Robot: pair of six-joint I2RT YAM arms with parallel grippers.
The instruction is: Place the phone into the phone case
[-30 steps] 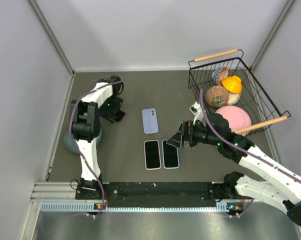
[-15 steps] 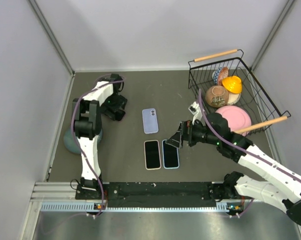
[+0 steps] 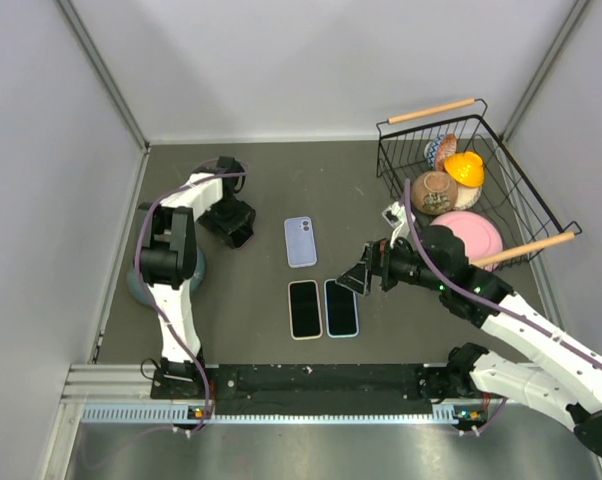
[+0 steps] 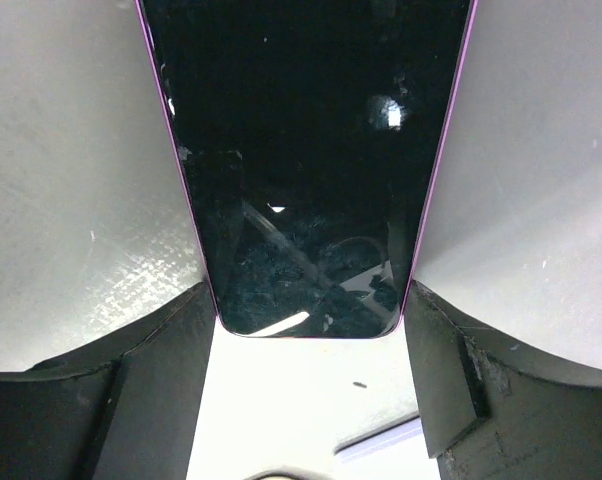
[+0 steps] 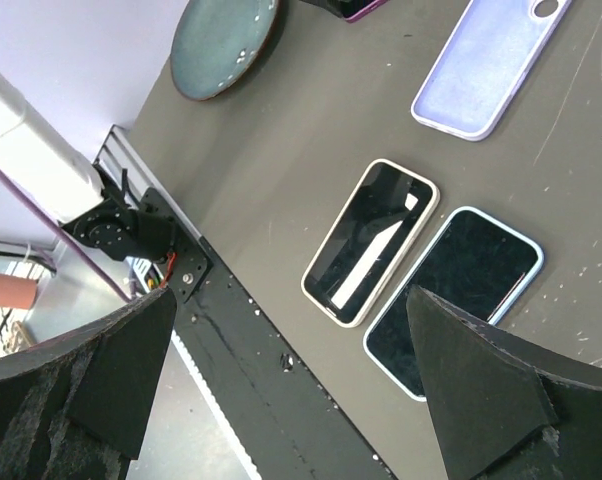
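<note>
My left gripper (image 3: pixel 237 224) is shut on a black-screened phone with a purple edge (image 4: pixel 301 150) and holds it on the table, left of the lavender phone case (image 3: pixel 300 241). The fingers grip the phone's two long sides in the left wrist view. The case lies open side up, its camera cutout at the far end; it also shows in the right wrist view (image 5: pixel 491 65). My right gripper (image 3: pixel 354 279) is open and empty, hovering just right of the other two phones lying on the table.
A white-edged phone (image 3: pixel 304 308) and a blue-edged phone (image 3: pixel 341 307) lie side by side near the front. A teal plate (image 3: pixel 139 285) sits under the left arm. A wire basket (image 3: pixel 501 190) with bowls and a pink plate stands at the right.
My left gripper has shifted a little to the right toward the case, now holding the phone. The right arm has barely moved.
</note>
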